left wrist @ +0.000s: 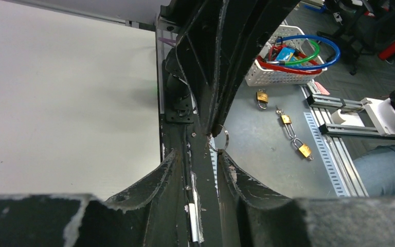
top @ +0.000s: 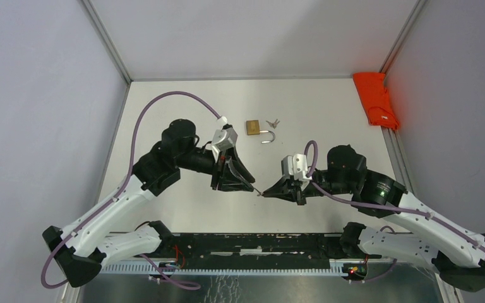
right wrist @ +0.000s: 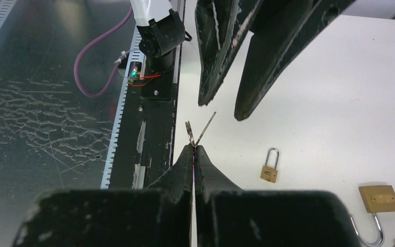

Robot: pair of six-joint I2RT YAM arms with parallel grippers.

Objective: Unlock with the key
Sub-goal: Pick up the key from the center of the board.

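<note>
Above the middle of the white table (top: 183,208), nearer its front edge than its back, my two arms meet tip to tip. My right gripper (right wrist: 194,149) is pinched fully closed on a small silver key on a wire ring (right wrist: 206,128), gripping it at the head so the blade slants up and away from my fingertips. My left gripper (right wrist: 222,110) hangs just beyond the blade's tip with its black fingers (right wrist: 259,77) parted at a middling width and nothing between them. From my right wrist, the key's tip sits just short of that gap, not touching either finger.

The square brass padlock (top: 252,127) lies flat toward the far edge of the table, about midway along it and well apart from both grippers. Its steel shackle (top: 267,137) points toward the right edge and appears loose at one end. A pair of spare silver keys (top: 274,123) rests just beside the padlock on its right. A smaller brass padlock with a closed shackle (right wrist: 270,170) lies on the table between the large one and my grippers. It shows only from my right wrist. A crumpled orange-red object (top: 374,98) sits at the table's far right corner.
</note>
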